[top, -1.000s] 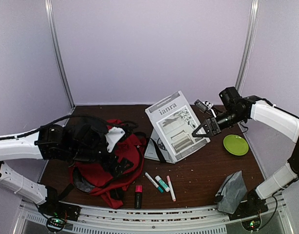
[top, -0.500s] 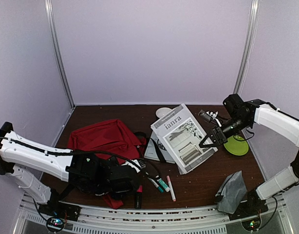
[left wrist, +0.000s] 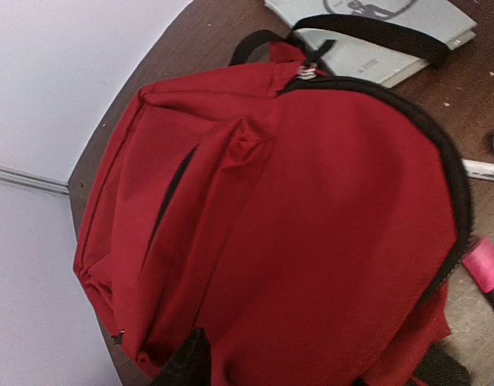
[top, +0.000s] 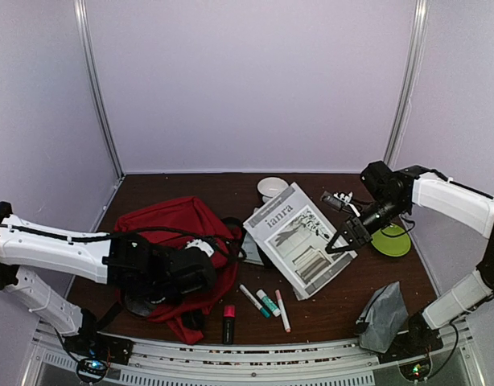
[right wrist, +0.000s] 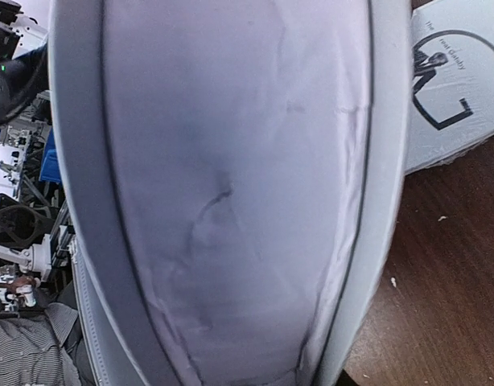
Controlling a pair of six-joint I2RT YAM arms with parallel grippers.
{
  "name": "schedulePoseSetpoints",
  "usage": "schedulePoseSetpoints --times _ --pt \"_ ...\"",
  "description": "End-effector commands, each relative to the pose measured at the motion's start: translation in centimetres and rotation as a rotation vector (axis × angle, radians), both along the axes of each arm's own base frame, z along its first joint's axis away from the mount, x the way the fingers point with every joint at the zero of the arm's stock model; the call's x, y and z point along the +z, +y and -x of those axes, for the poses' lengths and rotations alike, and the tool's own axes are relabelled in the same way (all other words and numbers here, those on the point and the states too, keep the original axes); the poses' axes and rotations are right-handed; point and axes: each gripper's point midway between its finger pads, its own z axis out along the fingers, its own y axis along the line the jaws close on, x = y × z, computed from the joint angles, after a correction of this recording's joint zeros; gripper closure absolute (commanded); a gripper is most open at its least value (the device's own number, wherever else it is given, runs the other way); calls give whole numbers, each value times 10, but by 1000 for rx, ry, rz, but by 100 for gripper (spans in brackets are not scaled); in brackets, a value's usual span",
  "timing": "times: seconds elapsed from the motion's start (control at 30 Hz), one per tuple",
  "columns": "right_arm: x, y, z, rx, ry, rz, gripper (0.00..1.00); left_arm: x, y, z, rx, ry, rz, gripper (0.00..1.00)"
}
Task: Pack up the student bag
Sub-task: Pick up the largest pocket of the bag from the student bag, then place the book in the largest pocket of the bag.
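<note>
Leftmost, the left gripper (top: pixel 183 272) sits low over the student bag (top: pixel 176 227), which lies flat on the left half of the table (top: pixel 343 293). Its jaws are partly spread; whether they are moving cannot be told. The bag's red panel fills the left wrist view, where a black zip line (left wrist: pixel 459 189) curves down the right edge from the pull (left wrist: pixel 308 72). Whether the mouth is open cannot be seen. Just beyond the pull, a black strap (left wrist: pixel 376 30) lies across a flat grey book (top: pixel 252 248). Near the table's front edge lie a pink highlighter (top: pixel 228 312) and three markers (top: pixel 268 303). Right of centre, a printed booklet (top: pixel 299 241) is tilted above the flat book, and the right gripper (top: pixel 345 236) pinches it at its right edge. A green plate (top: pixel 392 241) and a grey pouch (top: pixel 382 315) lie farther right.

The step in hand is probably loading the booklet. It would go best if the left arm took the upper lip beside the zip line and lifted it, so the mouth gapes rightward. The booklet should then enter at a shallow angle with its free edge leading, clear of the strap. A one-edge pinch lets paper sag, so the travel should be slow.
</note>
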Motion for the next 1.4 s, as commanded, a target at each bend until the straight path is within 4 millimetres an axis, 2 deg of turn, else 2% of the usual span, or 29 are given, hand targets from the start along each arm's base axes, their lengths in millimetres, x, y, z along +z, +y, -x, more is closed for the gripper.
schedulePoseSetpoints --times 0.0,0.17,0.2,0.3,0.5,0.67,0.73,0.9,1.13,1.37 --pt "5 20 8 51 72 -65 76 24 12 -17 54 -27 183 66" --pt "0 43 27 137 99 -44 78 48 22 -32 73 -56 210 98" --pt "0 49 31 162 107 -41 78 53 24 -35 83 -67 207 100" --pt "2 66 46 230 162 -56 78 70 29 -47 115 -93 228 100" --pt "4 95 71 330 285 -97 81 114 40 -76 222 -190 389 100" --pt "-3 117 92 392 349 -80 81 144 26 -86 221 -234 498 100" --pt "-5 124 93 381 388 -71 81 152 23 -89 229 -249 512 100" --pt "-10 159 72 253 477 -72 81 171 17 -94 221 -290 552 100" --pt "-9 215 45 70 586 -126 80 176 21 -93 233 -291 563 100" --pt "8 260 23 -44 773 -303 80 189 28 -90 241 -311 614 100"
